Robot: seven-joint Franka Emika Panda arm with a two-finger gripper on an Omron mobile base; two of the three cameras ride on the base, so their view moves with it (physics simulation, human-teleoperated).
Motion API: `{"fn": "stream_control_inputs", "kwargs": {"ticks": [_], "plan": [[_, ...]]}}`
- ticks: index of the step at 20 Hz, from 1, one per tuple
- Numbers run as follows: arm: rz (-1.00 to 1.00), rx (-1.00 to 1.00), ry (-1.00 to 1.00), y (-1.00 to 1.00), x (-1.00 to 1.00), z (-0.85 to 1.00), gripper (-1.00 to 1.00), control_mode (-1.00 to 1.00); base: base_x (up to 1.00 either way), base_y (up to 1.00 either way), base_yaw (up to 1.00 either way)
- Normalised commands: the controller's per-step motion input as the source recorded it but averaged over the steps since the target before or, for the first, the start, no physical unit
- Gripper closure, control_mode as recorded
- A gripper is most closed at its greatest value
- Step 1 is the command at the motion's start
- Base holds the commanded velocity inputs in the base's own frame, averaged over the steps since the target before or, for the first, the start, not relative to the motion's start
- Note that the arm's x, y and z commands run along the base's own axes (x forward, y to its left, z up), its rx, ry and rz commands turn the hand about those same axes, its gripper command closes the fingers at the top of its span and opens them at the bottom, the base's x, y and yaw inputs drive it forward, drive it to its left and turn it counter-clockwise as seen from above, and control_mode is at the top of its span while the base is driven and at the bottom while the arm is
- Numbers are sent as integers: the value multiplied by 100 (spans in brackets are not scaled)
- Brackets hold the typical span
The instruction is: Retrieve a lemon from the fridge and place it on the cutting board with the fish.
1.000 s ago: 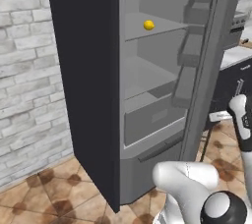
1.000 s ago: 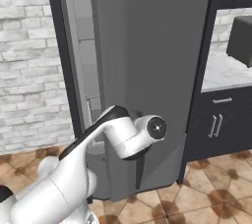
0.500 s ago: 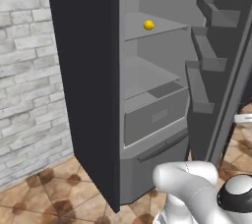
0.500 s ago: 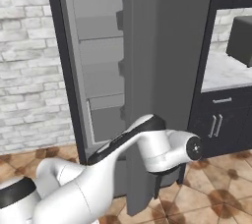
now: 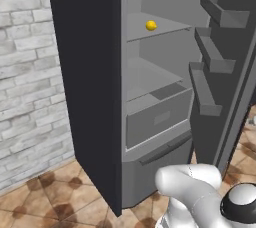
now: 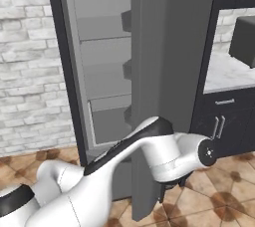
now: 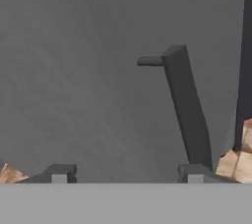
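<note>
Status: we're at the early part, fridge open, nothing retrieved yet. In the left base view, going left to right: brick wall at far left, then the dark fridge side panel, then the open interior in the centre, then the door swung out at the right edge with its bins facing us. The lemon sits on the upper shelf, upper centre of the frame, well apart from the arm, which is low at the bottom right. In the right base view the arm wraps around the outer face of the door at lower centre; counter and a dark cabinet at right. In the hand view the gripper has its two tips spread wide at the bottom edge with nothing between them, and the door handle stands just right of centre, clear of the jaws. So we judge door-opening done; left: reach in, grasp the lemon, carry it to the cutting board with the fish. Counts: one lemon, one fridge, one door handle, three door bins visible, one drawer below the lower shelf.
</note>
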Motion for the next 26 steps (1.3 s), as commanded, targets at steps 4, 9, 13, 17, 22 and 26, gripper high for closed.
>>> {"fn": "stream_control_inputs", "kwargs": {"ticks": [4, 9, 13, 17, 22, 26], "plan": [[-12, -4, 0, -1, -65, 23, -100, -100, 0, 0, 0], [-18, -16, 4, 10, -69, 33, -100, -100, 0, 0, 0], [-21, -33, 6, 56, -48, 29, -100, -100, 0, 0, 0], [-17, -51, 8, 80, -21, 30, -100, -100, 0, 0, 0], [-17, -54, 12, 78, -6, 19, -100, -100, 0, 0, 0], [-15, -51, 12, 71, -4, 25, -100, -100, 0, 0, 0]]}}
